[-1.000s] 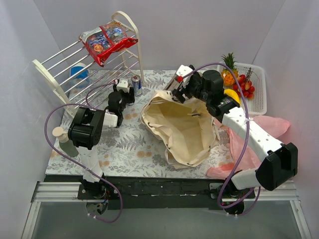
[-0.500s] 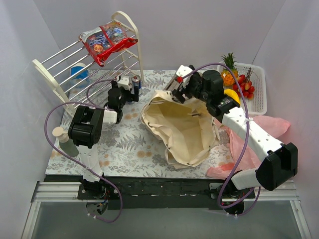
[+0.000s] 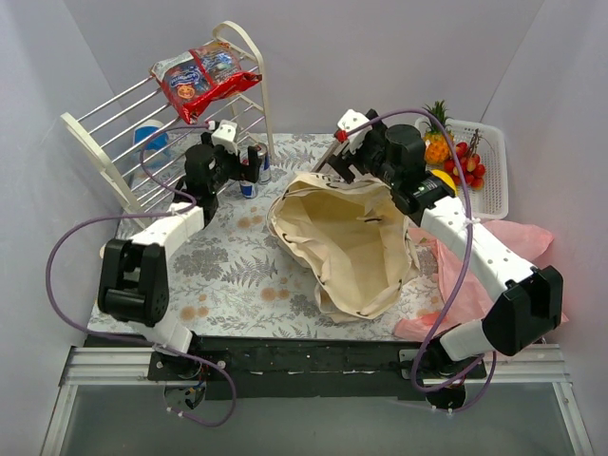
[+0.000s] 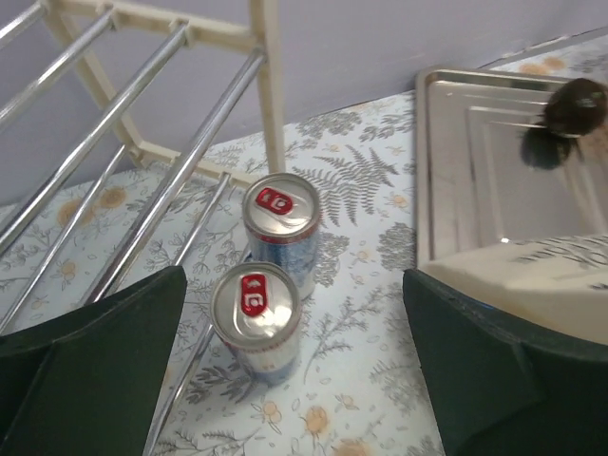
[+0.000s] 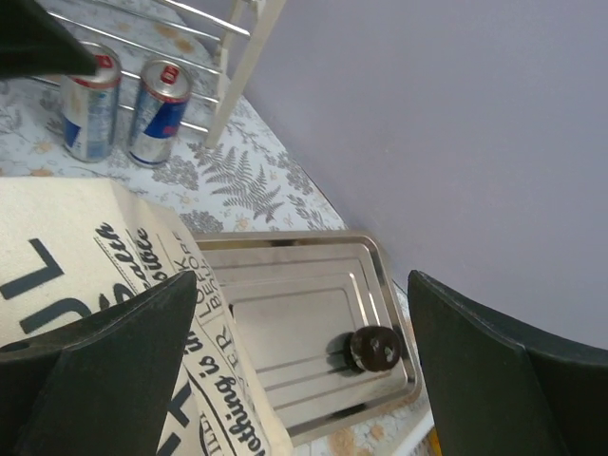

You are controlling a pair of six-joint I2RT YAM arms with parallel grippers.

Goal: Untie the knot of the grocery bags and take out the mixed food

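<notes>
Blue cans (image 4: 280,223), two of them, stand side by side at the foot of the rack (image 4: 266,85), and the left gripper (image 4: 294,280) has just let go. A second ago its jaws were half closed at a can; now they gape wide on either side of the pair with nothing in them, and the arm has lifted higher. That reads as one more can delivered. Both cans are upright, long axis vertical, pull tabs facing the wrist camera. The right gripper (image 5: 302,280) has barely moved: it hangs over the far rim of the tote (image 3: 347,242), fully spread and empty, with a steel tray (image 5: 285,313) below it. The tote lies slack mid-table, its mouth gaping upward and towards the near side, its long axis running diagonally from the far left to the near right. From above nothing shows inside it. The pink bag (image 3: 518,242) lies flattened at the right under the right arm. Packets (image 3: 201,76) sit on top of the rack, and the pineapple (image 3: 435,138) is in the basket (image 3: 496,195), so the unloading looks nearly done.
</notes>
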